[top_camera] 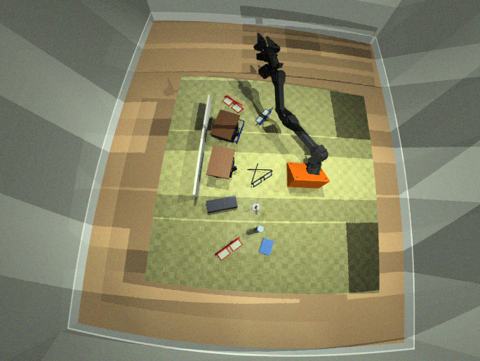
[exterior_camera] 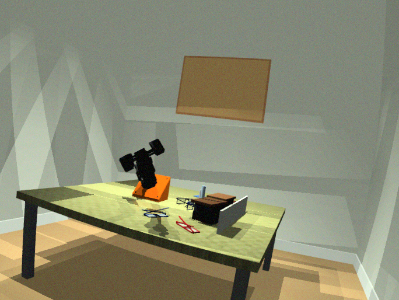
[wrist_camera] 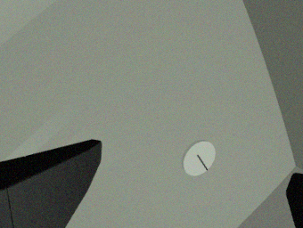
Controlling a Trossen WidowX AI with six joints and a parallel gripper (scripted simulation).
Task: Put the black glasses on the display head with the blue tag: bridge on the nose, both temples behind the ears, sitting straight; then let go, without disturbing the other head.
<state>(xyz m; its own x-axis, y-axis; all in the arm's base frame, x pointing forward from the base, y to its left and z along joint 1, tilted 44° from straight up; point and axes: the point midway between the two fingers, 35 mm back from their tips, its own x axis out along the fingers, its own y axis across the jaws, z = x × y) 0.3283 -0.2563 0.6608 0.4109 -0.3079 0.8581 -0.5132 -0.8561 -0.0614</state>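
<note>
The black glasses (top_camera: 260, 175) (exterior_camera: 184, 201) lie on the table with their temples spread, between the orange arm base (top_camera: 308, 176) (exterior_camera: 153, 188) and the two display heads. The head with the blue tag (top_camera: 224, 123) (exterior_camera: 206, 203) stands beside the other head (top_camera: 221, 161) (exterior_camera: 221, 196); both show as brown-topped blocks. My gripper (top_camera: 265, 41) (exterior_camera: 142, 154) (wrist_camera: 195, 167) is open and empty. It is raised high, far from the glasses, toward the table's far edge. The wrist view shows only wall with a round white disc on it between the fingers.
A white upright panel (top_camera: 201, 145) (exterior_camera: 233, 214) stands behind the heads. Blue glasses (top_camera: 264, 115) (exterior_camera: 156, 212) and two red pairs (top_camera: 232, 103) (top_camera: 229, 248) lie on the table. There are also a dark case (top_camera: 221, 204), a blue card (top_camera: 266, 246) and a small cylinder (top_camera: 255, 230).
</note>
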